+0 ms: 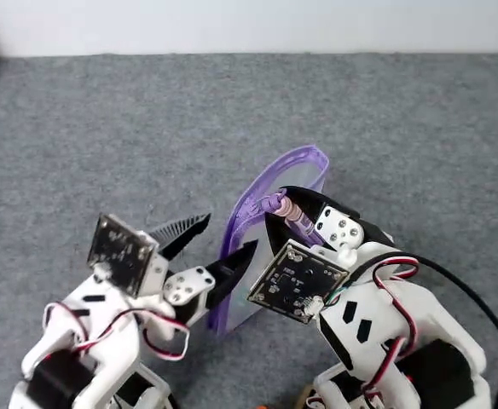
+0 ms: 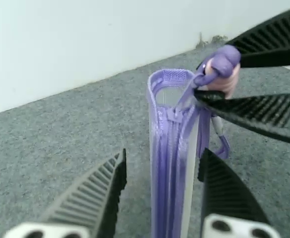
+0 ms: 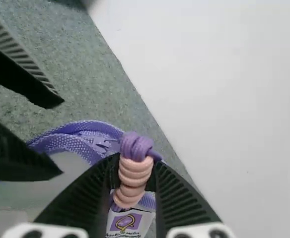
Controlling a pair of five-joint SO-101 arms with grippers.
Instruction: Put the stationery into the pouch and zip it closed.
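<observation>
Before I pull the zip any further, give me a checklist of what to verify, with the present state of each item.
1. Right gripper shut on the zipper pull: ok, the pink coil sits between its jaws.
2. Left gripper bracing the pouch: not ok, its jaws stand open, one on either side.
3. Pouch held up off the table: ok.
4. Zip run fully to the end: cannot tell.
5. Stationery inside the pouch: cannot tell.
</observation>
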